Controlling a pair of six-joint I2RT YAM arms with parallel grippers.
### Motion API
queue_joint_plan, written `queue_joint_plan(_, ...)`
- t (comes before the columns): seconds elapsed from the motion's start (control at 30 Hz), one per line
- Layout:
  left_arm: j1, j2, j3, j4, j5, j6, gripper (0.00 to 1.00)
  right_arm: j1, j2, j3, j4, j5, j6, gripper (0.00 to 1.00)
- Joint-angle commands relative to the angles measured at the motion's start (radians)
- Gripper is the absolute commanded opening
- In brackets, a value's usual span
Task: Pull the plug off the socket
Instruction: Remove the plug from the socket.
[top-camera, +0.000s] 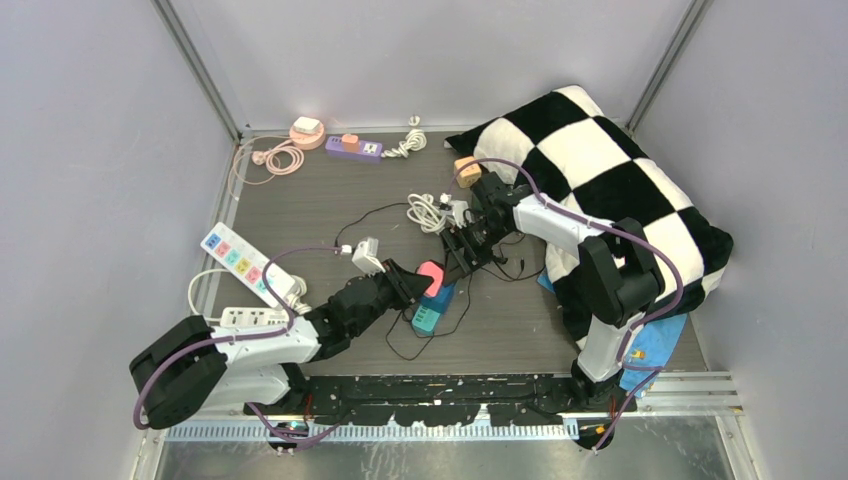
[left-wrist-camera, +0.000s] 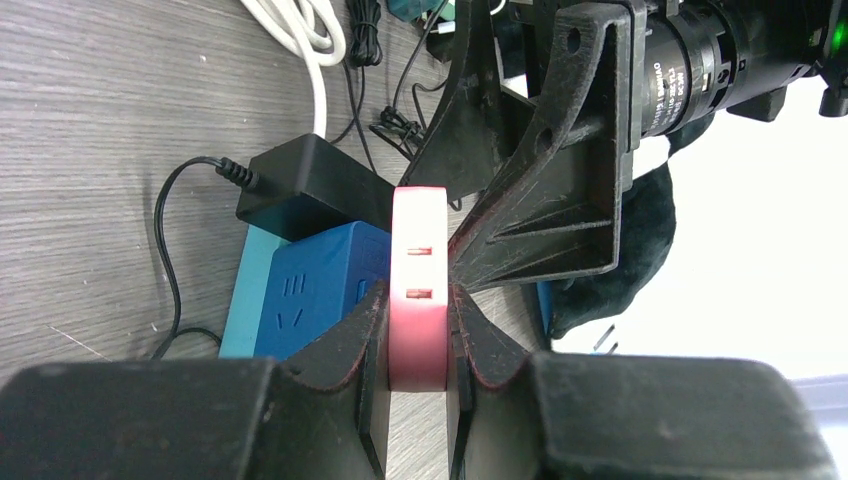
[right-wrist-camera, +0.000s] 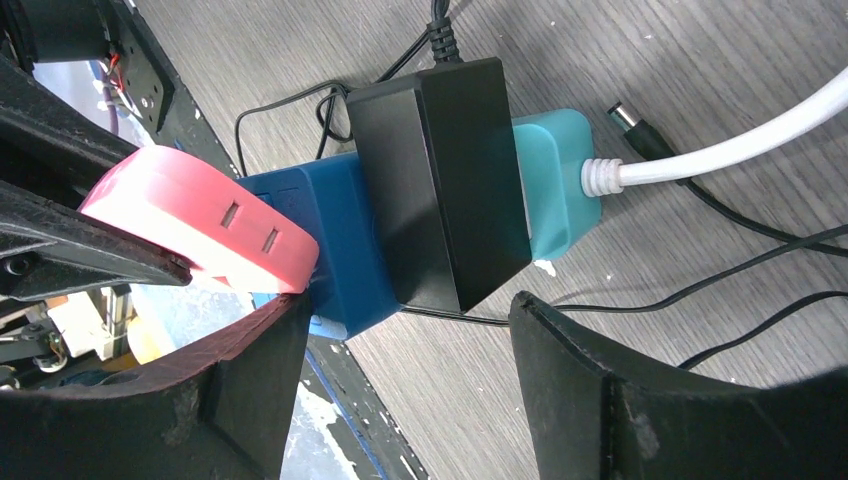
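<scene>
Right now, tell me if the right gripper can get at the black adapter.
Probably yes: the right gripper stands open right at the black adapter, with nothing between. The pink block, clamped by the left gripper, crowds one finger.

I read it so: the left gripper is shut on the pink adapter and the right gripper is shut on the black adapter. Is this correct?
Not quite. The right gripper is open: the right wrist view shows gaps between its fingers and the black adapter. The left gripper is indeed shut on the pink adapter.
</scene>
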Motion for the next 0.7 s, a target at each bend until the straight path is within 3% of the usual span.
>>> queue_joint_plan(0.0,0.030,-0.012,-0.003,0.196,-0.026,-0.078,0.00,0.046,0.081,-0.035,0.041,0.251,-0.059,0.75)
queue_joint_plan(0.33,0.084,0.091,-0.037,0.371,0.077,-0.178,0.00,0.053,0.087,-0.032,0.038,0.262,-0.062,0.75)
queue_joint_plan(0.67,0.105,0.060,-0.054,0.390,0.088,-0.188,0.00,0.057,0.088,-0.031,0.037,0.268,-0.065,0.75)
